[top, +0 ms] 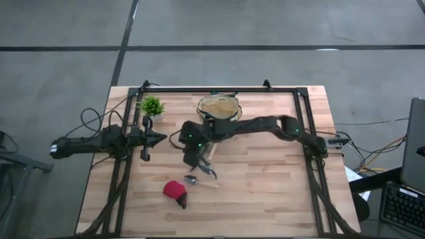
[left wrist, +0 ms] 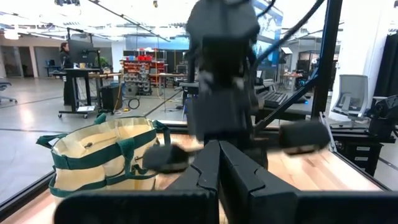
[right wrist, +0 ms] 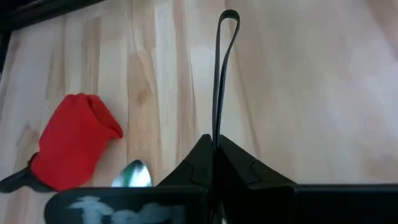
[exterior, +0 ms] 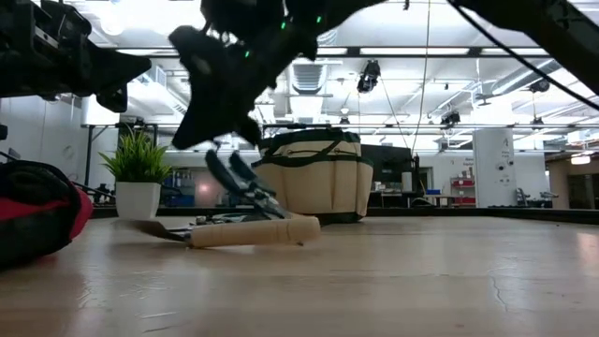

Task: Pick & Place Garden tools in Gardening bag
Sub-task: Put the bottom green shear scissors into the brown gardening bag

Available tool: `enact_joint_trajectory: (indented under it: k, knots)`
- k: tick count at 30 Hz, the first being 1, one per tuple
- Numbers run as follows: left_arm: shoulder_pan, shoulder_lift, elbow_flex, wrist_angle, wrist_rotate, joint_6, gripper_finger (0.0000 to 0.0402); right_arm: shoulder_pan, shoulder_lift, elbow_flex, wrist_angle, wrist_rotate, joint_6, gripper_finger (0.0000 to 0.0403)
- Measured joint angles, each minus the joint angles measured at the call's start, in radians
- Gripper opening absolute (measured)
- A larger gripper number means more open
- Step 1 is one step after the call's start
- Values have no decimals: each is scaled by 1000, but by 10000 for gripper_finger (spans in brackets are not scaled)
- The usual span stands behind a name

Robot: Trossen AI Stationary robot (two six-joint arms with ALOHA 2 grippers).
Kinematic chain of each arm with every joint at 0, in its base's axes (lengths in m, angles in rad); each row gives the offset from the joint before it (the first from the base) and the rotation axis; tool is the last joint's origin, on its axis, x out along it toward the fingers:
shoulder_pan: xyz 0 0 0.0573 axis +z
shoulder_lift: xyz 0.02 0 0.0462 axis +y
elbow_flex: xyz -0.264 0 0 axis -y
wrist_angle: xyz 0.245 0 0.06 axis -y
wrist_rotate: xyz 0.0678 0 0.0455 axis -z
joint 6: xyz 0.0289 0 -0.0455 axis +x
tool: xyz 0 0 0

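Grip: right gripper (top: 201, 162) hangs over the middle of the desk (top: 265, 192), its fingers (right wrist: 239, 163) pinched together on a dark-handled pruner (exterior: 241, 185) that dangles tip-down clear of the wood.
Slip risk: hold looks thin, on the loop end only (right wrist: 225, 68); a swing toward the bag could let the pruner twist or drop.
Bag: gardening bag (top: 218, 106) stands at the far edge, behind the right arm; its handles (left wrist: 93, 121) could snag a low-carried tool.
Trowel: 1 wooden-handled trowel (exterior: 245, 230) lies just under the hanging pruner; a dip could knock it.
Red item: red rounded item (top: 175, 190) rests near the front edge, left of the trowel, untouched.
Left arm: left gripper (top: 147, 138) waits at the left by the potted plant (top: 152, 106), fingers (left wrist: 205, 171) pressed together, holding nothing.
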Motion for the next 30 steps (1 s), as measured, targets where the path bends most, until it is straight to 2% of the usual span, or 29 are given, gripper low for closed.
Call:
enact_joint_trajectory:
  k: [9,30]
  knots:
    - [0,0,0,-4,0,0,10,2,-167,-15,-156,119,-36,8]
    - [0,0,0,-13,0,0,10,-32,-452,-42,-238,408,-13,8]
